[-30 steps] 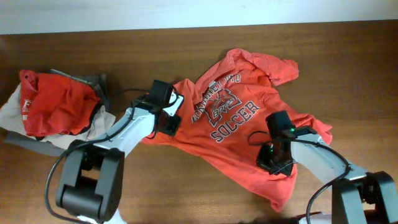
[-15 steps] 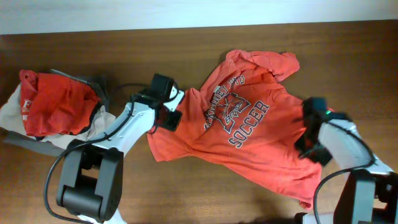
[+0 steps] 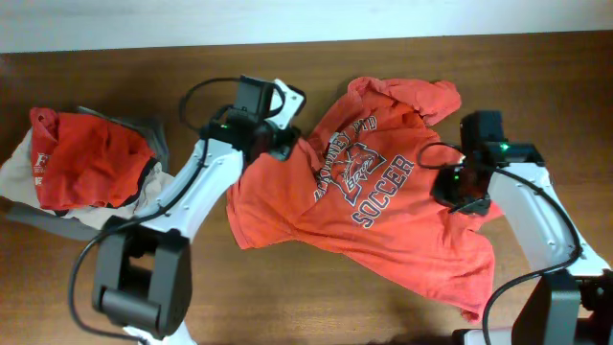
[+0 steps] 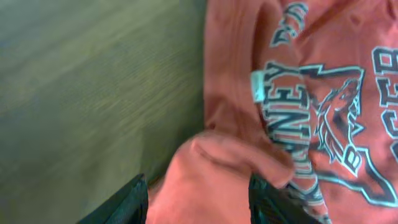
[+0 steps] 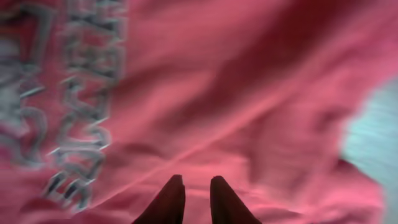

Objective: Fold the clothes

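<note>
Where the bench (image 3: 115, 77) begins at the left, side pile (image 3: 81, 158): a red garment heaped on pale and grey cloth, well apart from the shirt being worked.
Left gripper (image 3: 280, 144): sits over the shirt's upper-left edge, near the neck. In the wrist view its fingers (image 4: 134, 202) stand apart with a soft hump of orange cloth between them, so it is open and nothing looks clamped.
Neck label (image 4: 257, 86): a small white tag just beyond that hump, which marks the collar end.
T-shirt (image 3: 287, 206): orange-red and print-up, lying mid-bench between the two arms. It is skewed, with the neck toward the upper left. It is mostly spread but wrinkled.
Handling, as I judge it: light, limp cotton with no stiffness. It should drape and drag on the wood. It looks neither slippery nor fragile, so a small pinch ought to hold. Lifted at one point, it would likely sag into a bunch.
Where to take hold: the doubled edges, meaning the shoulder seams beside the neck and the hem corners. Take two points well apart and keep the cloth taut between them. A pinch in mid-panel would probably only raise a tent.
Bunched sleeve (image 3: 431, 101): crumpled at the top right and probably needs flattening before any fold.
Right gripper (image 3: 458, 189): is moving, raised above the shirt's right-hand side. Its fingertips (image 5: 171, 199) are close together with a slim gap, over red cloth. I cannot tell whether any cloth is pinched.
</note>
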{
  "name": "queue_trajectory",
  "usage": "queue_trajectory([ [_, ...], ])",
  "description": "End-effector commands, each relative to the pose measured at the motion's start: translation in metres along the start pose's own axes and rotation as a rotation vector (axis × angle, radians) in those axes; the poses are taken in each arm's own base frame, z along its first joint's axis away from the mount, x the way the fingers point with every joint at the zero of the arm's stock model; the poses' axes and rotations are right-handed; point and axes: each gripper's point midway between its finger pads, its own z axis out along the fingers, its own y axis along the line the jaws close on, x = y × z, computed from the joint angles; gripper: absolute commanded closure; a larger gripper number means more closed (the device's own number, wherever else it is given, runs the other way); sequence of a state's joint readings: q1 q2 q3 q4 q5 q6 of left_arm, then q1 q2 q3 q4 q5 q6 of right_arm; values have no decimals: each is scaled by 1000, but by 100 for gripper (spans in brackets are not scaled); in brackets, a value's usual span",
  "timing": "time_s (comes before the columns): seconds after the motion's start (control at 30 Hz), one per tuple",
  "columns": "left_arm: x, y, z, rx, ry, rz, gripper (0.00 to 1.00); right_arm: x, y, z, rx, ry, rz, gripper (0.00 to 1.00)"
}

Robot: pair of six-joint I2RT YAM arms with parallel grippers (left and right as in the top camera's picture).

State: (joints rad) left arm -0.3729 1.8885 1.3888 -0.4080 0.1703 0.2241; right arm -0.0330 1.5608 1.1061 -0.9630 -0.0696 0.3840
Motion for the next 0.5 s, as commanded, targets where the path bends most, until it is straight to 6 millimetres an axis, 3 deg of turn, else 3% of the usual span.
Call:
queue_trajectory([
  [0.0, 10, -19, 37, 70, 16, 106, 49, 19, 33, 6, -155, 63, -136, 79],
  [0.17, 15, -36, 64, 97, 11, 168, 49, 33, 37, 21, -156, 80, -159, 76],
  [0.47, 24, -49, 73, 100, 43, 253, 51, 51, 28, 69, -178, 49, -74, 75],
])
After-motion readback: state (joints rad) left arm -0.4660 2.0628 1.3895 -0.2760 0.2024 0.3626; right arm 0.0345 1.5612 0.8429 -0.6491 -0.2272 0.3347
